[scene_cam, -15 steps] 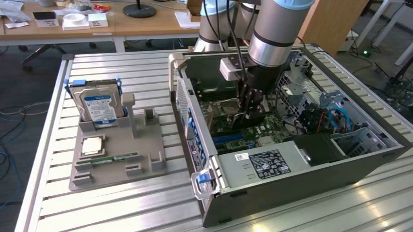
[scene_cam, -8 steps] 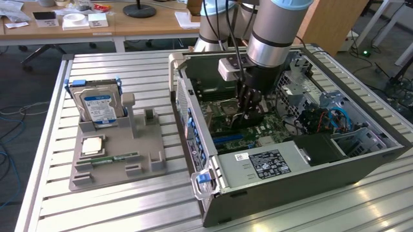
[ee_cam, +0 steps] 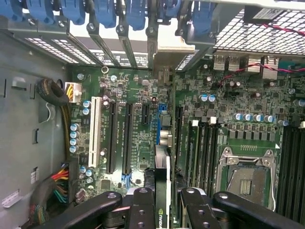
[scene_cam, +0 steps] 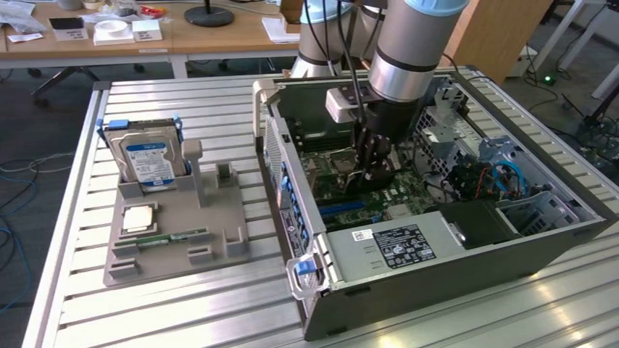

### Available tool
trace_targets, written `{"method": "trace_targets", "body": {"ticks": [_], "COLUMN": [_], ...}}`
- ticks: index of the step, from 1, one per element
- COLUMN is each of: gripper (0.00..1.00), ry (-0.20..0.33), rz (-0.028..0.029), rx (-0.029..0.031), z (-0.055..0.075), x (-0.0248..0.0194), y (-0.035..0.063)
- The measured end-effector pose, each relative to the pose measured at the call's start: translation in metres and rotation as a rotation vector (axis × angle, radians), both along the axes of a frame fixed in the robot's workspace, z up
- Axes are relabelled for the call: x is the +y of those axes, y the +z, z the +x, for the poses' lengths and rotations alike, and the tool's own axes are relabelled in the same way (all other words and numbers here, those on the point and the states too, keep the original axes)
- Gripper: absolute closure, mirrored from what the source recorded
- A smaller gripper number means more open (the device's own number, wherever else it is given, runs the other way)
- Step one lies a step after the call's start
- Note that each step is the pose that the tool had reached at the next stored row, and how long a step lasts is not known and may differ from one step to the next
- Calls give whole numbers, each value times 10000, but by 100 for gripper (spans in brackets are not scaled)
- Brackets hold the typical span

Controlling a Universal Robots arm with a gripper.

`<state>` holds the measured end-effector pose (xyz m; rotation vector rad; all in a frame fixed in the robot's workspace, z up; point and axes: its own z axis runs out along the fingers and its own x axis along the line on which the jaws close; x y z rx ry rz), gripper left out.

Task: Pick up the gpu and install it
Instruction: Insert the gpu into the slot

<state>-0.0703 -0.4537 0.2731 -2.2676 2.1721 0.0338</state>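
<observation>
Deep inside the open computer case (scene_cam: 435, 246), at the centre of the exterior view, I am holding my claw (scene_cam: 373, 174) low over the motherboard (ee_cam: 143, 157). It is pinching the gpu (ee_cam: 162, 176) by its two flat faces, so in the wrist view the card is showing edge-on between my fingers (ee_cam: 142, 210). I am judging the lower edge to be close to the row of long black expansion slots (ee_cam: 112, 138), though I cannot tell whether it is touching one yet. Several things are worrying me. The slots are lying side by side, so a small sideways error would be putting the connector edge on the plastic ridge between two of them, and pressing there would be bending the board rather than seating the card. I am gripping a thin, smooth card, and any resistance could be making it tilt or slide in my pinch. Its metal end is heading toward the rear frame under the blue clips (ee_cam: 105, 12), where it could be catching on a divider. My fingers are also working near the upright capacitors (ee_cam: 74, 136) and the memory slots (ee_cam: 200, 148), and I could be knocking them.
</observation>
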Motion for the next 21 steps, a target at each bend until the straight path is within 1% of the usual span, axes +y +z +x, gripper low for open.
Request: {"method": "trace_targets", "body": {"ticks": [7,11,21], "gripper": [74,74,74], "ry": [1,2,0], "rz": [-1,0,-1], "rx": [1,-1,0], "z": [-45,-48,-95], "x": [-5,-6,-7], "y": [-17,-53,-82]}}
